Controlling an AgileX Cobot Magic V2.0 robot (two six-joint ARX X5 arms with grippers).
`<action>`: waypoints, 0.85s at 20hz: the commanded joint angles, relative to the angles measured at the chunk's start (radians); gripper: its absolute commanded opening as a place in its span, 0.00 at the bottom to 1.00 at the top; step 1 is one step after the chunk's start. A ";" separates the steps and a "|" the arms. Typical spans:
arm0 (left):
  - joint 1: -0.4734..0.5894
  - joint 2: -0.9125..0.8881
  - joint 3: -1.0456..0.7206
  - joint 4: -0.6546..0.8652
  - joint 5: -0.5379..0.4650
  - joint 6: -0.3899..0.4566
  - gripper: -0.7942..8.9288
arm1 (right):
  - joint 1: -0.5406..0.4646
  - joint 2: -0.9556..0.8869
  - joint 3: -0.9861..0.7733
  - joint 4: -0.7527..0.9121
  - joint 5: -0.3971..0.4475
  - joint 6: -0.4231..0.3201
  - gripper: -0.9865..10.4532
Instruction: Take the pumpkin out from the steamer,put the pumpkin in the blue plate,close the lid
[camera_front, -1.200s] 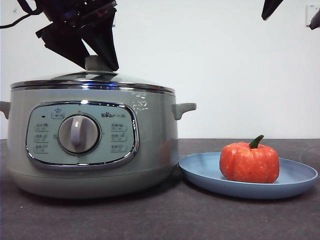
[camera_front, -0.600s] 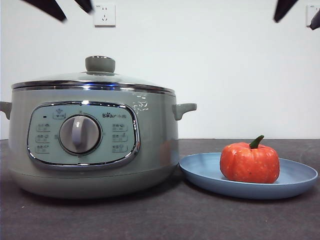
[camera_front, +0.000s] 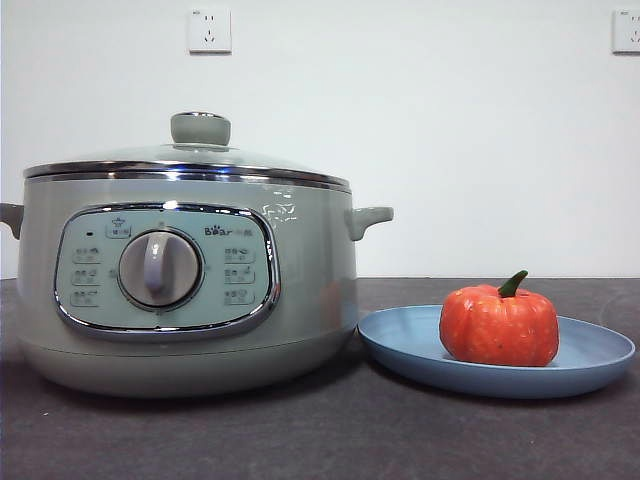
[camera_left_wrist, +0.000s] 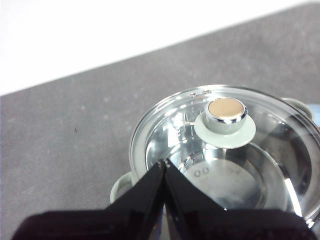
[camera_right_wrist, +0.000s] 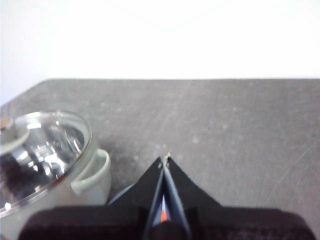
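The pumpkin (camera_front: 499, 325) sits upright in the blue plate (camera_front: 405, 345) on the right of the table. The sage-green steamer (camera_front: 185, 280) stands on the left with the glass lid (camera_front: 190, 158) resting on its rim, the knob (camera_front: 200, 128) on top. Both grippers are out of the front view. My left gripper (camera_left_wrist: 164, 163) is shut and empty, high above the lid (camera_left_wrist: 230, 160), apart from the knob (camera_left_wrist: 226, 116). My right gripper (camera_right_wrist: 165, 159) is shut and empty, above the table beside the steamer's side handle (camera_right_wrist: 95, 175). A sliver of orange shows between its jaws.
The dark grey table (camera_front: 330, 435) runs to a white wall with two sockets (camera_front: 209, 28). The steamer's side handle (camera_front: 368, 218) juts toward the plate.
The left gripper let go of the lid knob and rose out of the front view. The right arm's black tip at the top right also left the view. The lid stays on the steamer.
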 joint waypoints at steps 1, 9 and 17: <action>-0.002 -0.066 -0.017 0.010 -0.005 -0.053 0.07 | 0.002 -0.006 -0.004 0.023 0.007 0.017 0.07; -0.002 -0.067 -0.016 -0.024 -0.002 -0.062 0.08 | 0.002 0.014 -0.003 0.022 0.008 0.023 0.07; -0.002 -0.063 -0.016 -0.045 -0.002 -0.062 0.08 | 0.001 0.014 -0.003 -0.055 0.056 0.023 0.07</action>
